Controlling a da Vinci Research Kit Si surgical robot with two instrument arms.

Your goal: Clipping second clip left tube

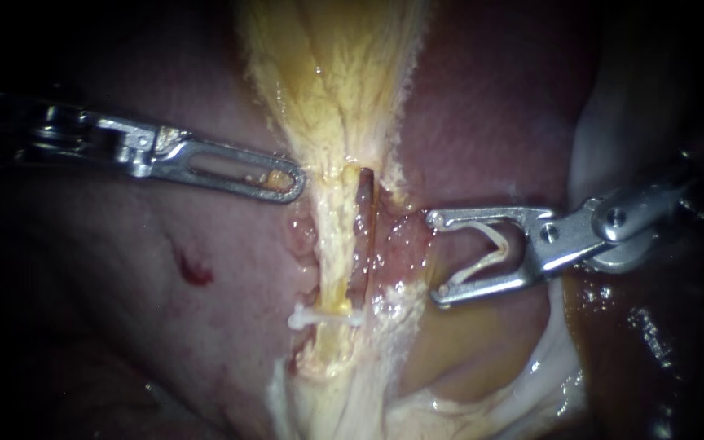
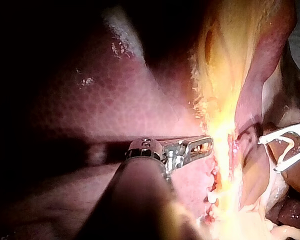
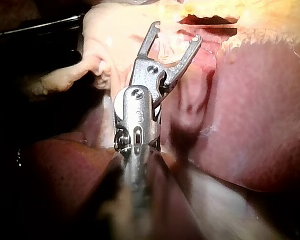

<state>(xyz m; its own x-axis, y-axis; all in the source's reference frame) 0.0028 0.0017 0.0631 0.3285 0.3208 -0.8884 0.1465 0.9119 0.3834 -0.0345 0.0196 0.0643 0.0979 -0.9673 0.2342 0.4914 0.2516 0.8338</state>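
Observation:
Two tubes run down from the yellow gallbladder (image 1: 336, 73): the pale yellow left tube (image 1: 332, 244) and a darker right tube (image 1: 366, 220), with a slit between them. A white clip (image 1: 323, 318) sits across the left tube low down. My right instrument (image 1: 437, 255) stands just right of the tubes, its jaws spread wide and holding a white V-shaped clip (image 1: 490, 248); it shows the same way in the right wrist view (image 3: 176, 31). My left instrument (image 1: 291, 183) is shut, its tip against the yellow tissue's left edge, with a yellow fleck in its slot (image 2: 205, 145).
Dark red liver (image 1: 165, 310) lies on both sides, with a small blood spot (image 1: 193, 269) to the left. Pale whitish tissue (image 1: 531, 375) folds under the right instrument. In the left wrist view the right instrument (image 2: 285, 145) sits beyond the tubes.

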